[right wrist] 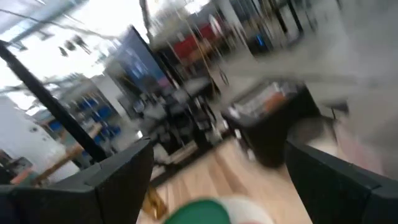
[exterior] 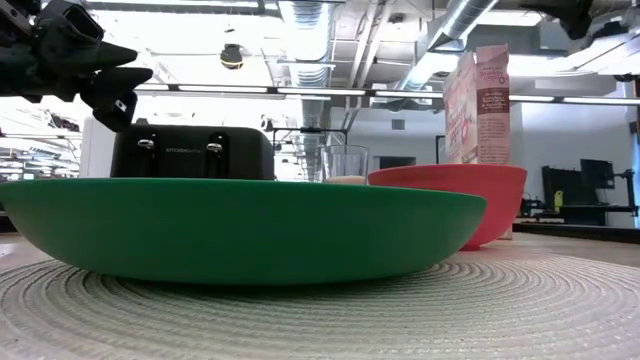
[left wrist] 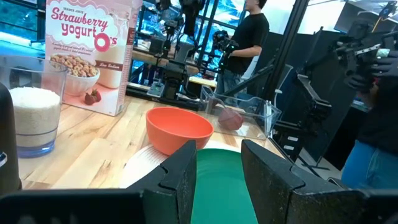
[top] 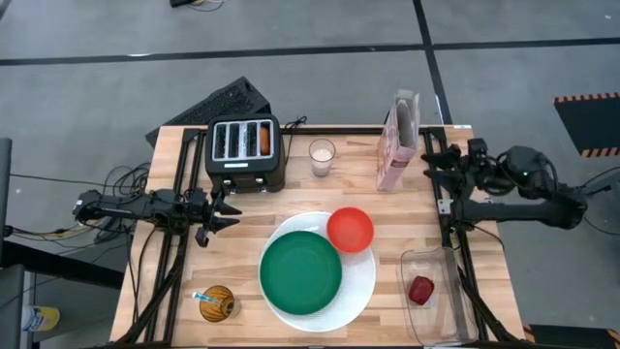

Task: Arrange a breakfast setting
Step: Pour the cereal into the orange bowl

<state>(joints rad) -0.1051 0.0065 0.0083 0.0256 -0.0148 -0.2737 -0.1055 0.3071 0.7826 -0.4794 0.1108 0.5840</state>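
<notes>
Hovering beside the toaster (top: pixel 244 153), the left gripper (top: pixel 221 215) gapes empty; right gripper (top: pixel 433 165) spread wide by the cereal box (top: pixel 398 142). Green plate (top: pixel 301 272) and red bowl (top: pixel 350 229) sit on the white plate (top: pixel 360 287); fruit (top: pixel 420 290) waits in a clear tray (top: pixel 433 325).

- black four-slot toaster (top: pixel 244 151) at the table's (top: pixel 291 199) back left;
- glass of white grains (top: pixel 322 157) just right of it;
- cereal box (top: pixel 397 142) upright, farther right;
- clear container (top: pixel 434 296) near the front right corner;
- person in black (left wrist: pixel 247 37) beyond the table.
</notes>
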